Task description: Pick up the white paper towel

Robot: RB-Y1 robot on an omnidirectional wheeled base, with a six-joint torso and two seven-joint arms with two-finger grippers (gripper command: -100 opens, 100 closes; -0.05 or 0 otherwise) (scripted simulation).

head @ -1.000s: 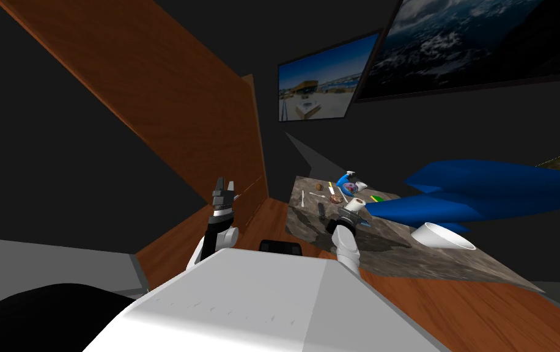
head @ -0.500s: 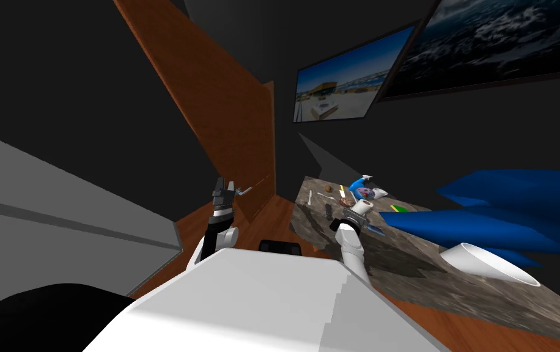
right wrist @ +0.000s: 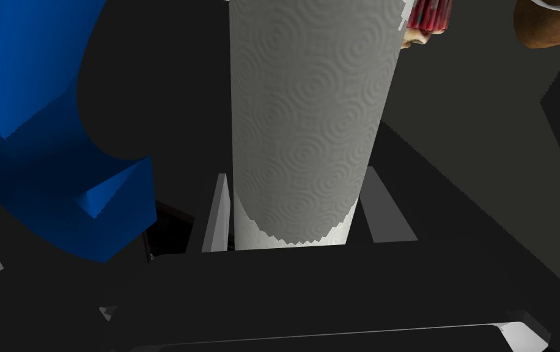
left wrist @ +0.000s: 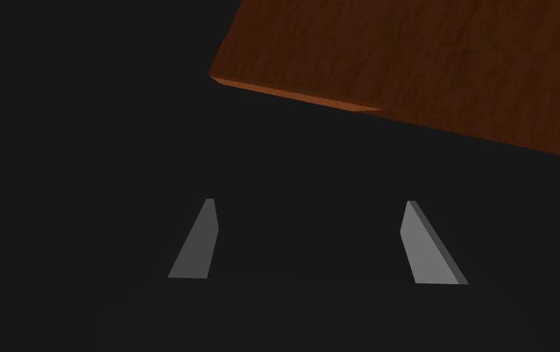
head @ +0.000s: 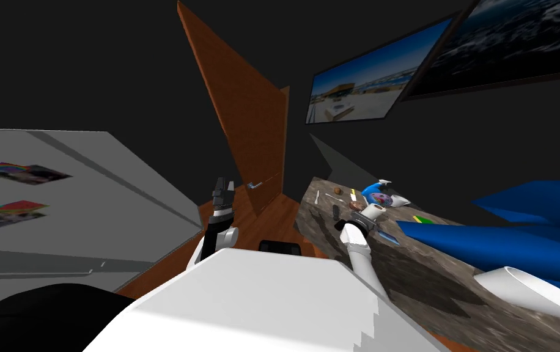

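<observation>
The right pincer [right wrist: 297, 178] is clenched on the white paper towel [right wrist: 309, 122]. Its two thin fingers [right wrist: 217, 214] press the roll's opposite sides near one end, and the embossed roll runs straight out from the dark body between them. From the head camera, the right pincer [head: 358, 219] sits over the near edge of the desk [head: 407, 269]. The paper towel [head: 372, 211] slants out of it, its brown core end facing outward. I cannot tell whether the roll touches the stone-patterned top.

The left pincer [head: 222, 186] is raised in front of the chest, well apart from the desk. Its fingers [left wrist: 196, 244] are spread wide with nothing between them.

Just beyond the roll on the desk lie a dark bar [head: 335, 211], a pale utensil [head: 316, 197] and a small brown lump [head: 338, 191]. A blue object with a patterned ball [head: 378, 194] lies close by. A large blue shape [head: 517, 238] reaches over the desk's right part, above a white bowl [head: 529, 284].

Farther off, a brown wooden door [head: 254, 134] stands behind the left pincer. A grey panel [head: 107, 201] lies to its left. A framed picture [head: 364, 91] hangs on the dark wall.
</observation>
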